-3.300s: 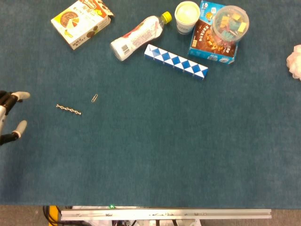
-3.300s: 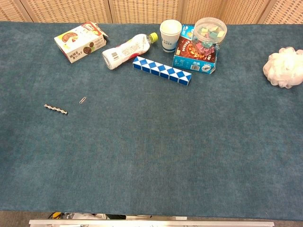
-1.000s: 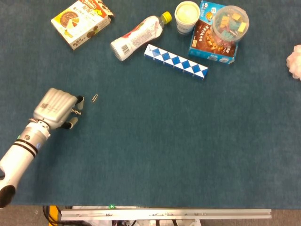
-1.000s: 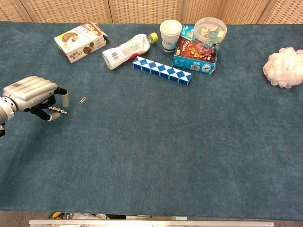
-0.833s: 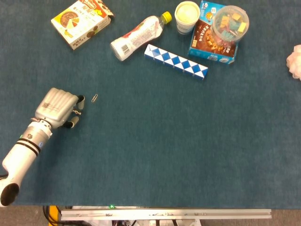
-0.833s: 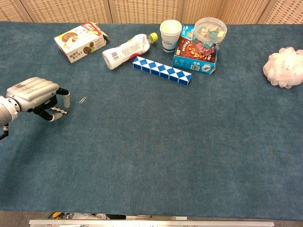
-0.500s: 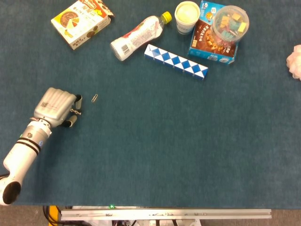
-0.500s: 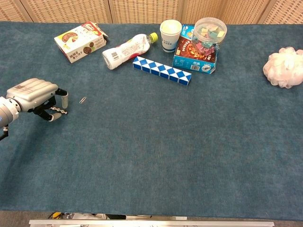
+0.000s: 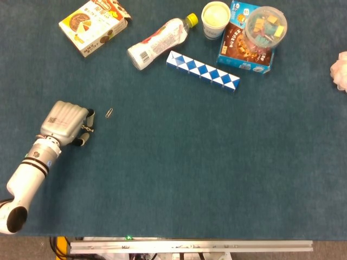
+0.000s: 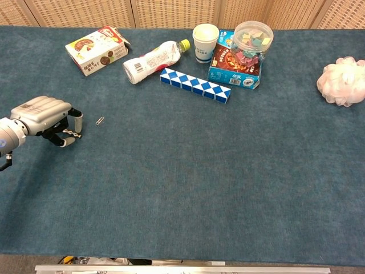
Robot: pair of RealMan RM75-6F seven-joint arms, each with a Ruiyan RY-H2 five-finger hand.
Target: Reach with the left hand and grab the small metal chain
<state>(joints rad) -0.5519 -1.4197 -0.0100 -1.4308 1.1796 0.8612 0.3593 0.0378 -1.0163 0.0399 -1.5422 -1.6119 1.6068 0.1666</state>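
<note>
Dark blue felt table (image 9: 179, 179): silver left hand (image 9: 66, 124) has slid slightly away from the table's left edge over the last 1 s, fingers curled down over the small beaded metal chain (image 10: 72, 133). Only the chain's end shows. Looks like a closing grasp; a firm hold I cannot tell. Small silver paperclip (image 9: 109, 113) lies untouched nearby.
</note>
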